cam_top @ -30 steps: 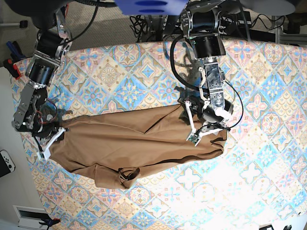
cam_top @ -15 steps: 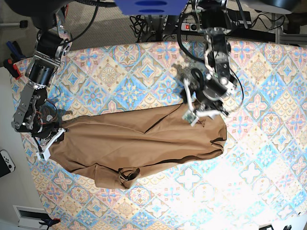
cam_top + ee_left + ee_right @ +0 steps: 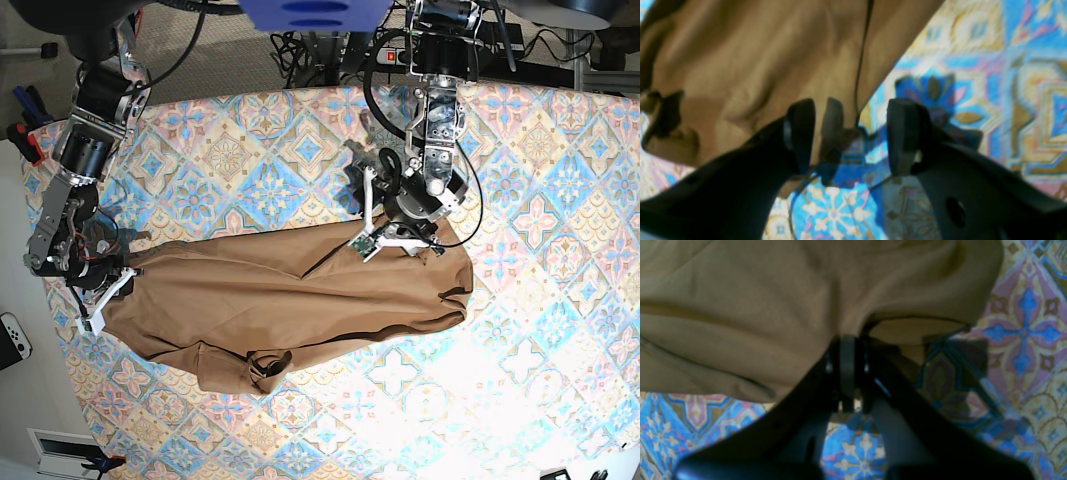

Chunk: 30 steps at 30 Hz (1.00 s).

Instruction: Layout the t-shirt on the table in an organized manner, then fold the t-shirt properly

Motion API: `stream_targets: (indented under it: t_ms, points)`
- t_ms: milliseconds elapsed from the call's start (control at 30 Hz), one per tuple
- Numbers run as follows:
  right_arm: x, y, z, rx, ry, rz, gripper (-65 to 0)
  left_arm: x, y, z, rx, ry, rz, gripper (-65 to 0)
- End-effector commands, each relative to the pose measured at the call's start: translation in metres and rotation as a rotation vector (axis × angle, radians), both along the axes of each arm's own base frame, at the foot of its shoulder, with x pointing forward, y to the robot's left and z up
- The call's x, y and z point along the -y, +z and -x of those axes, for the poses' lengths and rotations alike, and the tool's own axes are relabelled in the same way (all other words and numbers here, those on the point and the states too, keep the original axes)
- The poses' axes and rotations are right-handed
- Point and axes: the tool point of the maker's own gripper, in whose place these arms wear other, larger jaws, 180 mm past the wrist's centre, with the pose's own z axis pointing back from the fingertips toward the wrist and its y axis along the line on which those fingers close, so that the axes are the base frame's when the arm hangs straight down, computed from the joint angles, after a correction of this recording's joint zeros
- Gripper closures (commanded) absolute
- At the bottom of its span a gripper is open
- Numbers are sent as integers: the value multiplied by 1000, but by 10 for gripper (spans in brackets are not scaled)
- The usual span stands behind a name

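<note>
The right arm reaches down the table's [image 3: 560,150] side edge while the left arm hangs over the far edge of the t-shirt [image 3: 290,300], which lies rumpled across the middle. The left gripper [image 3: 850,133] is half open, holding nothing; the right gripper [image 3: 848,370] pinches the t-shirt's end.

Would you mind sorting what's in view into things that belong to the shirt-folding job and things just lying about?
Belongs to the job:
- t-shirt, tan-brown, bunched lengthwise
- table with its tile-patterned cover
- right gripper, shut on the shirt's edge
- left gripper, open above the shirt's far edge

Just lying about:
- white game controller on the floor
- cables behind the table
</note>
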Motion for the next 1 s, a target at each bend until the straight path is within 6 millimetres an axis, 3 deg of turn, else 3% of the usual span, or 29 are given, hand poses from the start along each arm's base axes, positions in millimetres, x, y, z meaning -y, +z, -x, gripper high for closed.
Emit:
stream_targets:
  t_ms: [0,100,267,567,967]
  points:
    - [8,24,-15,72,-6,12,0,4,16,-14,57,1,19,-314]
    - [8,24,-15,72,-6,12,0,1,22,-22,76,0,4,-314]
    - [8,24,-15,73,-6,12,0,0,-1,-18,5,-1,2,-314]
    - [8,25,-16,76,-6,11,0,-1,-4,-16,-5,0,1,-313]
    - [8,25,-16,78,-6,11,0,-33,-14,-22,-31,62,-30,-312]
